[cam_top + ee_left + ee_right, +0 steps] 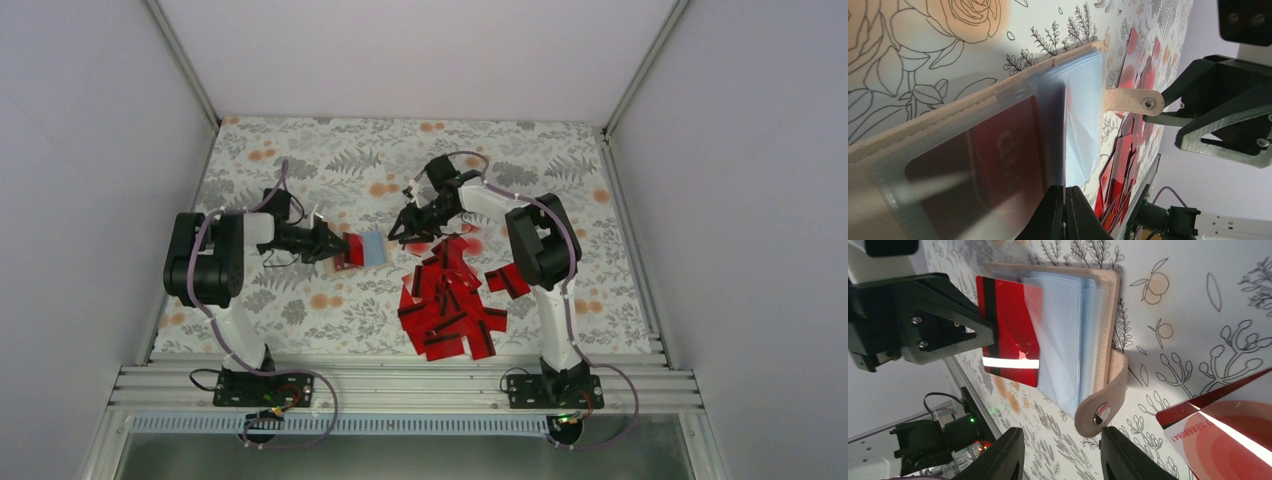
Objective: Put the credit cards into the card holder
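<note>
Red plastic glows through a clear sleeve point(998, 165), with faint letters reading "ARD" in the left wrist view. A red card is pinched tight by the left gripper point(1064, 212). The sleeve belongs to the tan stitched card holder point(1115, 305), left of centre from above, its long side running up the right wrist frame and its pockets fanned toward the right gripper point(1063, 462). Those jaws stand apart, empty, beside the holder's snap strap point(1102, 412). At lower right a glossy card point(1228, 435) shows a row of digits, mostly eights. The credit cards point(450, 300) lie heaped centre right.
</note>
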Robot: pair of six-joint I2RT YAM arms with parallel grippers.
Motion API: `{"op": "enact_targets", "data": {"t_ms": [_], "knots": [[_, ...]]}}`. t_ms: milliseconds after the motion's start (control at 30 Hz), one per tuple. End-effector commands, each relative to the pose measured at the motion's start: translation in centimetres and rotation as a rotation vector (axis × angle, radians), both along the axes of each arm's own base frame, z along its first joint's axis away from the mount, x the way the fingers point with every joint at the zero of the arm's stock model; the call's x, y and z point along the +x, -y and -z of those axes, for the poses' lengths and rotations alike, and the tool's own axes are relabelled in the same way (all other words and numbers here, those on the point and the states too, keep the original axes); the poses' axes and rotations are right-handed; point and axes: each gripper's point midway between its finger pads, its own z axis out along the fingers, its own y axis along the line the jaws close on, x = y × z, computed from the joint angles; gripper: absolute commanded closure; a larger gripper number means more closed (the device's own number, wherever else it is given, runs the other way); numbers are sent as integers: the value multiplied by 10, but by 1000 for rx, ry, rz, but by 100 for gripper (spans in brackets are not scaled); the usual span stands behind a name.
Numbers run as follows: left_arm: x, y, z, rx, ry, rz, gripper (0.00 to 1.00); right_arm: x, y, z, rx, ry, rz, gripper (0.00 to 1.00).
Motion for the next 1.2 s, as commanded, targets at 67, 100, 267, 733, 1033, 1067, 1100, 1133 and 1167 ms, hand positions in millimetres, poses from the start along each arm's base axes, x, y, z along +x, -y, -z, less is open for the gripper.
{"op": "enact_targets", "data": {"t_ms": [67, 100, 267, 733, 1033, 1067, 1100, 1133, 1167], "knots": [[9, 4, 2, -8, 24, 3, 97, -2, -12, 11, -19, 28, -35, 64], [9, 4, 2, -8, 24, 3, 98, -3, -13, 13, -23, 26, -37, 64], [10, 7, 4, -9, 28, 2, 98, -6, -15, 20, -37, 21, -46, 67], [8, 13, 12, -4, 25, -9, 98, -12, -6, 25, -78, 62, -52, 57], [7, 18, 16, 10, 17, -13, 98, -19, -10, 7, -7, 111, -83, 50], [7, 18, 16, 13, 15, -13, 98, -20, -11, 9, -8, 110, -84, 52], [6, 18, 17, 17, 12, -14, 98, -21, -12, 10, -7, 108, -84, 55], [6, 17, 18, 20, 10, -15, 98, -21, -13, 12, -8, 106, -83, 57], [5, 17, 18, 21, 9, -14, 98, -21, -15, 14, -10, 109, -81, 59]]}}
